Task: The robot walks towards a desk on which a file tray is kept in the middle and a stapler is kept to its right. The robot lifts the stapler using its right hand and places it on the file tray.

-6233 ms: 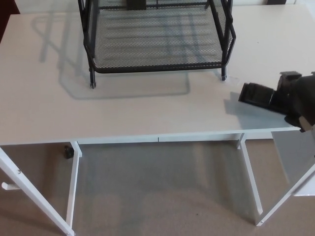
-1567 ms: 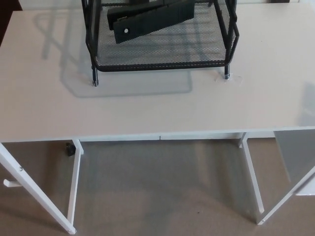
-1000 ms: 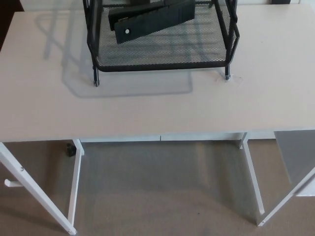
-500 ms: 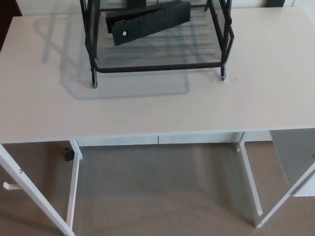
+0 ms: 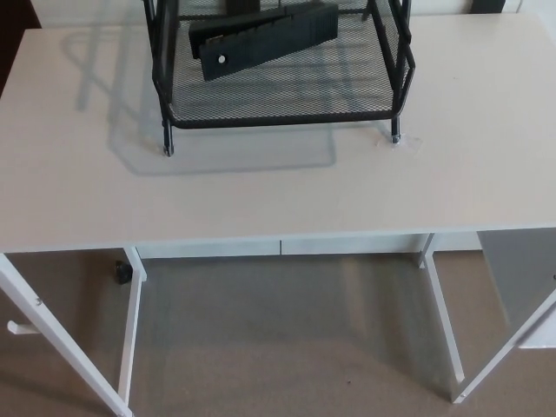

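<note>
Stapler (image 5: pixel 265 37) lies on the mesh floor of the file tray (image 5: pixel 287 115), black on black, its long body set at a slant so that the end nearer my left sits lower in the view than the end nearer my right. A small pale rivet shows close to that left end. The tray is a dark wire frame with upright posts at its corners, and it stands on short feet near the middle of the white desk (image 5: pixel 261 200), toward the far edge; its upper part runs out of the top of my view, so I cannot tell how tall it is. A soft shadow (image 5: pixel 234 155) of the tray falls on the desktop just in front of it and off to my left. Below the near edge I see the desk's white legs (image 5: pixel 130 321) standing on grey carpet (image 5: pixel 278 347), and a small dark object (image 5: pixel 122 273) beside the left leg, too small to make out. A slanting white frame (image 5: pixel 52 343) crosses the lower left corner. Neither my right hand nor my left hand appears in the head view, so I cannot tell whether their fingers are spread or closed.
</note>
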Robot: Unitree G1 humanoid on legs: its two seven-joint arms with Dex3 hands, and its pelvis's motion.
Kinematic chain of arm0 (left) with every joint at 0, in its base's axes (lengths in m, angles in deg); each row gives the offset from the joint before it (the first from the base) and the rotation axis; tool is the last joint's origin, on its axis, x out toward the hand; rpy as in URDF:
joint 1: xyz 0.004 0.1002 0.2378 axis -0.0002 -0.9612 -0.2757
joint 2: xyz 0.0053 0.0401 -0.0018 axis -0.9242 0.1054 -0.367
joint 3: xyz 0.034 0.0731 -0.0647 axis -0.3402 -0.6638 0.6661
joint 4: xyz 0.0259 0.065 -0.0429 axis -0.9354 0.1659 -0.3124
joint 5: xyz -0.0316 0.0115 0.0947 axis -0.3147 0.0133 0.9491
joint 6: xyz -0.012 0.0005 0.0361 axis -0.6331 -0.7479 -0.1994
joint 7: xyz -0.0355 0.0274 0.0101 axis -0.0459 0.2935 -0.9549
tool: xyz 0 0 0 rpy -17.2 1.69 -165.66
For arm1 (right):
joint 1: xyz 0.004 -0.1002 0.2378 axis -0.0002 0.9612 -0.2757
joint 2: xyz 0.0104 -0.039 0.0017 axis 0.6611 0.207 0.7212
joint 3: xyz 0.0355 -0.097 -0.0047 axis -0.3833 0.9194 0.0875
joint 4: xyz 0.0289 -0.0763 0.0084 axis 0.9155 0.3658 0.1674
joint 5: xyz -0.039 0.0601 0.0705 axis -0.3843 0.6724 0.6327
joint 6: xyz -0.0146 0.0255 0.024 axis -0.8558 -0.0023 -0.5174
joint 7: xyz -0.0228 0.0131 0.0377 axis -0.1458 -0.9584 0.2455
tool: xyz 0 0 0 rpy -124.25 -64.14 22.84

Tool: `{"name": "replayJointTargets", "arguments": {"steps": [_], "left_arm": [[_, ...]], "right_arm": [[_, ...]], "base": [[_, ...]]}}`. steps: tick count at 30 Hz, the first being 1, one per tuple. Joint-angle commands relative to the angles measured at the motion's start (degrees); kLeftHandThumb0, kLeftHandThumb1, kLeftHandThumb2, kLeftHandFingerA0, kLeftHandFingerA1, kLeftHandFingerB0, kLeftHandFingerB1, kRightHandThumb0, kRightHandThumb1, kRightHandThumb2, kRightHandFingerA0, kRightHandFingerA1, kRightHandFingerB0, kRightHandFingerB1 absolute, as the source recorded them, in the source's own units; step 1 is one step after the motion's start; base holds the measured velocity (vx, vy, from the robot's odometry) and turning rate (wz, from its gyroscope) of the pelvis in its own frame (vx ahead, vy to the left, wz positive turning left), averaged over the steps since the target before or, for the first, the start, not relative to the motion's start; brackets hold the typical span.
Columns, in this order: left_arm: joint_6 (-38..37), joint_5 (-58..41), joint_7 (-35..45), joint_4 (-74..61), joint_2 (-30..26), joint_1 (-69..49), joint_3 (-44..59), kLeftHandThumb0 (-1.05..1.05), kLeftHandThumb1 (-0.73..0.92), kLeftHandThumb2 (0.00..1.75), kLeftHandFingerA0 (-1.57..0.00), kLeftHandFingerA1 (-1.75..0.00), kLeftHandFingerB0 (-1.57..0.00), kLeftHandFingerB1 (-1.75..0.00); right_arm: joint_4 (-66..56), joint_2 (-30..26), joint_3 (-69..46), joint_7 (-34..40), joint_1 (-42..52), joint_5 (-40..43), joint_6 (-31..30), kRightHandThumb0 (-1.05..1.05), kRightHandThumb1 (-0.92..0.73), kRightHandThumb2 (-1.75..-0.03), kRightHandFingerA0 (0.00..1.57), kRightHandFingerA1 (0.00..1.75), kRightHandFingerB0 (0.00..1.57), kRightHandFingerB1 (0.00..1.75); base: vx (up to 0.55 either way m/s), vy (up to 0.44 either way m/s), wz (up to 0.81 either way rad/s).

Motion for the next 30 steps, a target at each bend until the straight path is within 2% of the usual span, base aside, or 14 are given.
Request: {"name": "replayJointTargets", "arguments": {"steps": [1, 6, 9, 10, 11, 14, 16, 17, 18, 20, 23, 24, 29, 30], "left_arm": [[-1.72, 0.91, -0.39, -0.30, -1.44, -0.02, -0.33, -1.05, 0.49, 1.46, -0.85, -1.14, -0.18, -0.81], [-0.62, 0.65, -0.45, -0.66, -1.62, 0.72, -0.22, -1.05, 0.50, 1.33, -0.72, -1.06, -0.55, -0.99], [-0.68, 1.14, -0.81, -0.37, -1.56, 1.53, -0.49, -1.04, 0.49, 1.45, -0.83, -1.12, -0.16, -0.78], [-1.13, 1.12, -0.72, -0.35, -1.55, 1.41, -0.42, -1.04, 0.50, 1.46, -0.83, -1.12, -0.14, -0.79], [-1.22, 1.46, -1.13, -0.11, -1.38, 1.68, -0.63, -1.05, 0.52, 1.32, -0.73, -1.06, -0.55, -0.98], [-1.43, 2.10, -0.81, -0.15, -1.58, 1.79, -1.19, -1.05, 0.51, 1.34, -0.76, -1.06, -0.58, -0.98], [-1.16, 1.27, -0.04, -0.37, -1.59, 1.67, -0.54, -1.05, 0.50, 1.32, -0.71, -1.05, -0.56, -0.98], [-1.64, 2.25, -0.34, -0.45, -1.79, 1.52, -1.47, -1.03, 0.50, 1.46, -0.74, -1.07, -0.19, -0.78], [-1.63, 2.24, -0.27, -0.47, -1.80, 1.52, -1.48, -1.05, 0.50, 1.32, -0.70, -1.05, -0.55, -0.98], [-1.48, 3.23, -0.44, -0.51, -2.05, 1.61, -2.60, -1.05, 0.50, 1.33, -0.71, -1.06, -0.58, -0.98], [-1.62, 1.89, 0.08, -0.53, -1.68, 0.82, -1.65, -1.05, 0.47, 1.32, -0.68, -1.07, -0.53, -0.98], [-1.75, 1.83, -0.15, -0.60, -1.61, 0.39, -1.59, -1.03, 0.47, 1.43, -0.64, -1.05, -0.10, -0.77], [-2.41, 2.36, -0.87, -0.62, -1.61, 0.12, -2.04, -1.04, 0.45, 1.42, -0.87, -1.15, 0.00, -0.76], [-2.56, 2.98, -1.95, -0.36, -1.54, 0.35, -2.50, -0.98, 0.48, 1.42, -0.88, -1.14, 0.00, -0.76]], "right_arm": [[2.72, -1.71, 1.17, 2.08, -0.91, 3.89, 2.03, -0.42, -0.65, -0.59, 0.52, 0.55, 0.36, 0.36], [3.20, -2.43, 2.21, 3.66, -1.46, 5.45, 2.07, -0.41, -0.66, -0.59, 0.51, 0.57, 0.35, 0.37], [2.75, -2.89, 2.98, 4.60, -1.51, 5.91, 3.46, -0.47, -0.51, -0.83, 0.49, 0.64, 0.29, 0.49], [2.63, -2.33, 2.73, 5.71, -1.72, 6.14, 2.26, -0.42, -0.64, -0.58, 0.56, 0.56, 0.37, 0.36], [1.24, -2.52, 2.34, 4.74, -1.41, 7.33, 1.56, -0.41, -0.66, -0.60, 0.50, 0.56, 0.31, 0.36], [1.75, -2.41, 1.60, 4.73, -1.71, 9.42, 1.58, -0.41, -0.64, -0.59, 0.49, 0.55, 0.29, 0.35], [1.43, -2.43, 1.72, 5.58, -1.71, 9.75, 1.11, -0.42, -0.64, -0.61, 0.48, 0.55, 0.28, 0.34], [0.05, -1.50, 1.02, 6.78, -1.52, 10.21, -0.52, -0.40, -0.60, -0.58, 0.51, 0.60, 0.25, 0.32], [-0.46, -1.38, 0.63, 6.72, -1.53, 10.94, -1.80, -0.38, -0.60, -0.58, 0.44, 0.61, 0.18, 0.29], [-5.13, -2.09, 0.74, 6.69, -0.75, 10.76, -7.35, -0.37, -0.58, -0.59, 0.38, 0.57, 0.11, 0.24], [-6.99, -3.55, 2.82, 8.36, 0.86, 8.01, -6.88, -0.39, -0.56, -0.59, 0.20, 0.50, 0.09, 0.21], [-8.31, -3.24, 3.24, 9.85, 1.42, 7.58, -7.14, -0.36, -0.56, -0.57, 0.27, 0.54, 0.06, 0.25], [-11.41, -3.78, 4.40, 11.54, 3.35, 7.89, -7.38, -0.48, -0.62, -0.58, 0.20, 0.47, 0.03, 0.25], [-11.14, -5.87, 4.77, 9.09, 4.47, 8.72, -4.95, -0.65, -0.53, -0.88, 0.08, 0.51, 0.00, 0.18]], "base": [[0.00, 0.000, 0.00], [0.00, 0.000, 0.00], [0.00, 0.000, 0.00], [0.00, 0.000, 0.00], [0.00, 0.000, 0.00], [0.00, 0.000, 0.00], [0.00, 0.000, 0.00], [0.00, 0.000, 0.00], [0.00, 0.000, 0.00], [0.00, 0.000, 0.00], [0.00, 0.000, 0.00], [0.00, 0.000, 0.00], [0.00, 0.000, 0.00], [0.00, 0.000, 0.00]]}}
